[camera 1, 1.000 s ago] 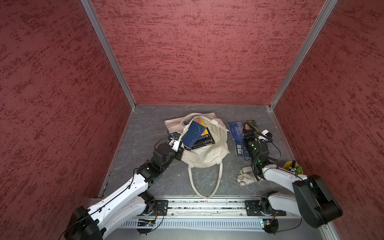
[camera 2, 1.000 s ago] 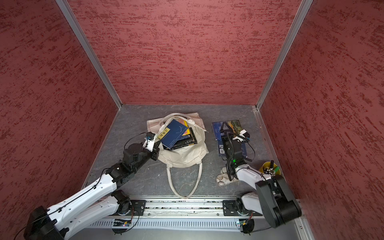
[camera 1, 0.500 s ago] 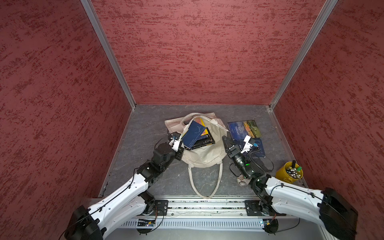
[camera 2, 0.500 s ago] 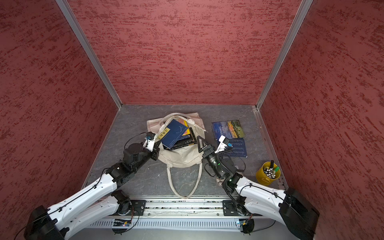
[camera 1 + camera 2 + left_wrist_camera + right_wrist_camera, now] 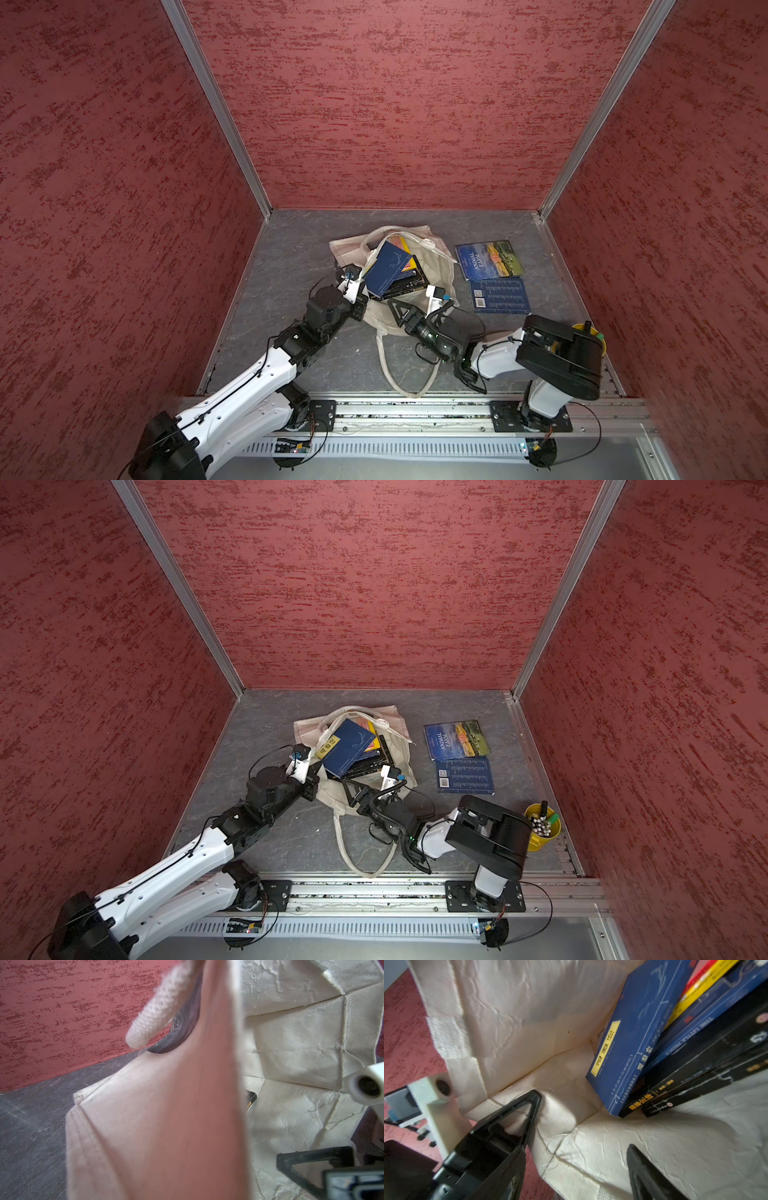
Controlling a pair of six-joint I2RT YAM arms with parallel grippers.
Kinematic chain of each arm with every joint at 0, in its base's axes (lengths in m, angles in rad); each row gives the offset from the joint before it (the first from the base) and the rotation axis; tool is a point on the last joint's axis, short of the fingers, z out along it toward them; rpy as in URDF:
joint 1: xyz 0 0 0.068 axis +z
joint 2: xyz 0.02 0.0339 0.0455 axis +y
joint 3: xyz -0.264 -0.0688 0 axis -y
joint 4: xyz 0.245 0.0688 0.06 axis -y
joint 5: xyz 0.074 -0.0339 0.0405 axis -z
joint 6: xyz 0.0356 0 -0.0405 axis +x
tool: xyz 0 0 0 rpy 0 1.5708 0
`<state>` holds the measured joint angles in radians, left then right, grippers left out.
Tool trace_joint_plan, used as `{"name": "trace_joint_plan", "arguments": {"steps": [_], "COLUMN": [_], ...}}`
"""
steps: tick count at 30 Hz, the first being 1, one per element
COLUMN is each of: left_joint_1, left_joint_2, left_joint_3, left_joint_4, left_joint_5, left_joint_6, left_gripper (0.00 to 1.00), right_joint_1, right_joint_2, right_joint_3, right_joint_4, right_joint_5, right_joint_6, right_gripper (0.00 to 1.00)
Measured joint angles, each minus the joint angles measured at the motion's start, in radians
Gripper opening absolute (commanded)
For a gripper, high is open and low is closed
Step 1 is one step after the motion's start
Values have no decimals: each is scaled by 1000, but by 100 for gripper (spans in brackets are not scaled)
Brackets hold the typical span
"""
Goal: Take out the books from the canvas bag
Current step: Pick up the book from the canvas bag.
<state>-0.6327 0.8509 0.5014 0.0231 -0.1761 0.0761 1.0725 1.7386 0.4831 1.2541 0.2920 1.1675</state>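
The cream canvas bag [image 5: 437,266] lies open on the grey floor in both top views. In its mouth are stacked books: a dark blue one [image 5: 388,268] [image 5: 351,746] [image 5: 639,1028] on top, yellow and black ones beneath. Two more books, "Animal Farm" [image 5: 489,259] and a blue one [image 5: 500,294], lie on the floor to the right. My left gripper [image 5: 360,286] is shut on the bag's left rim; fabric [image 5: 166,1115] hides its jaws in the wrist view. My right gripper [image 5: 415,305] [image 5: 582,1122] is open at the bag's near rim, fabric between its fingers.
A yellow cup of pens [image 5: 542,827] stands at the right front, beside my right arm. One bag handle loop [image 5: 409,390] trails toward the front rail. Red walls close in the left, back and right sides.
My right arm swung left from the books on the floor to the bag's near rim, and its jaws narrowed a little. The left arm held still.
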Motion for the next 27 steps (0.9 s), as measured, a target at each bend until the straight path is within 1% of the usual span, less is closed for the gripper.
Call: {"name": "trace_joint_plan", "arguments": {"steps": [6, 9, 13, 16, 20, 27], "left_joint_1": [0, 0, 0, 0, 0, 1], "left_joint_2": [0, 0, 0, 0, 0, 0], "left_joint_3": [0, 0, 0, 0, 0, 0], "left_joint_4": [0, 0, 0, 0, 0, 0], "left_joint_5": [0, 0, 0, 0, 1, 3], "left_joint_6": [0, 0, 0, 0, 0, 0], "left_gripper": [0, 0, 0, 0, 0, 0], "right_joint_1": [-16, -53, -99, -122, -145, -183], "right_joint_2": [82, 137, 213, 237, 260, 354], "right_joint_3": [90, 138, 167, 180, 224, 343], "right_joint_4": [0, 9, 16, 3, 0, -1], "right_joint_5": [27, 14, -3, -3, -4, -40], "right_joint_6": [12, 40, 72, 79, 77, 75], "right_gripper": [73, 70, 69, 69, 65, 55]}}
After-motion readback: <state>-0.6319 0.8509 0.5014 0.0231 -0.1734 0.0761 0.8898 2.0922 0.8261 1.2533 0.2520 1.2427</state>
